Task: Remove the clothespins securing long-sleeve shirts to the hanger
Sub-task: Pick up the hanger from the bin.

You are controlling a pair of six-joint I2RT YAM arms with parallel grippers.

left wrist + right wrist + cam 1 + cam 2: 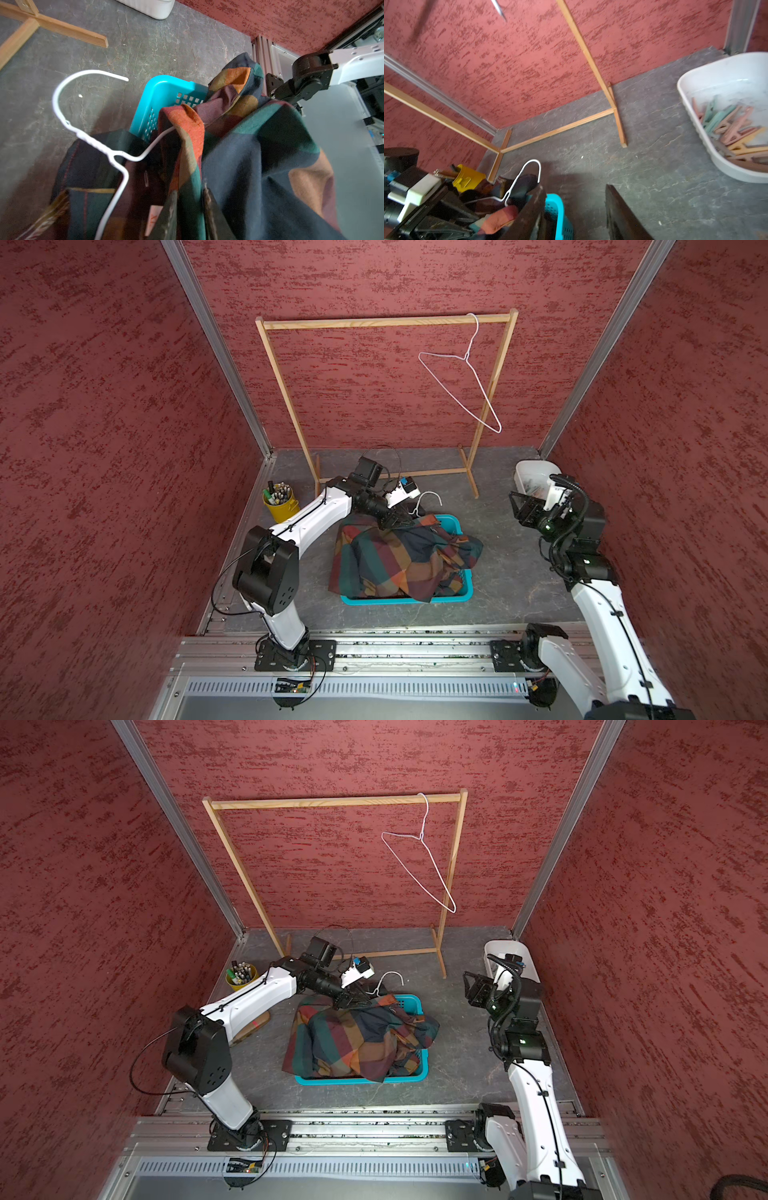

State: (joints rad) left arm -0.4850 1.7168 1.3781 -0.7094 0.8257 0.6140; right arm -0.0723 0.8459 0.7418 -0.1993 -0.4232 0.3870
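Shirts [395,564], long-sleeved and plaid in dark green, navy, maroon and orange, lay heaped in a teal plastic basket [407,599] at the middle of the grey stone-patterned table [511,572] in both top views, spilling over its left rim. The left gripper [399,523] was down on the heap's far edge, just beside the hook of a white wire hanger [430,493] that poked out of the cloth. A bare wire hanger [466,357], also white, hung from the right end of a light wooden rack [386,322] at the far wall. The right gripper [519,510] hovered above the table at the right, near a white plastic tub [536,466] in the far-right corner. A yellow cup of pens [282,510] stood at the far left.

In the left wrist view, the white wire hanger ran in under the shirts. The left gripper's dark fingers [209,207] stood close together with a fold of plaid cloth between them, but whether they pinched it could not be told. A pale pink scrap [153,216] just beside one finger was too blurred to name.

In the right wrist view, the right gripper's jaws stood wide apart with nothing between them. The clothespins [733,128], pale pink, peach and mint plastic pegs, lay piled in the white plastic tub, well apart from the shirts.
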